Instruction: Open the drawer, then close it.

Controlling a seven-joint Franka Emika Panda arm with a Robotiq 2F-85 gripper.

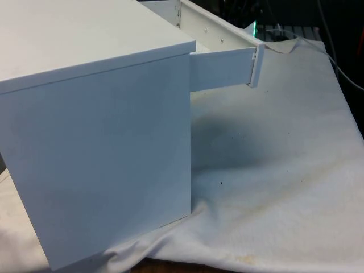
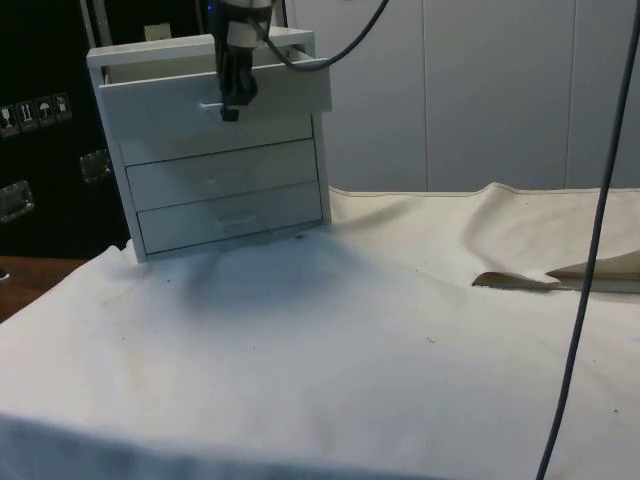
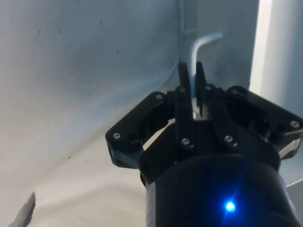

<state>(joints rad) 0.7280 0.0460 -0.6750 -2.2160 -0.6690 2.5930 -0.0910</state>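
The white chest of drawers (image 2: 220, 170) is standing on the table's white cloth (image 2: 350, 340), and its top drawer (image 2: 215, 90) is sticking out from the chest while the three drawers below it are sitting flush. In the front view the same drawer (image 1: 224, 68) is poking out past the chest's side toward the front view's right. The gripper (image 2: 231, 100) is hanging down in front of the top drawer, and in the wrist view its two black fingers (image 3: 184, 80) are pinching the thin metal handle (image 3: 201, 45) between them, with almost no gap showing. I am thinking the drawer is partly open now, and the pulling further out is the part to do next. To do that well, the arm should be moving straight along the way the drawer slides, not up, down or sideways, so the drawer is not jamming in its slot. It should be going slowly and keeping a steady hold on the handle, because a hard pull could be scooting the whole chest across the cloth.
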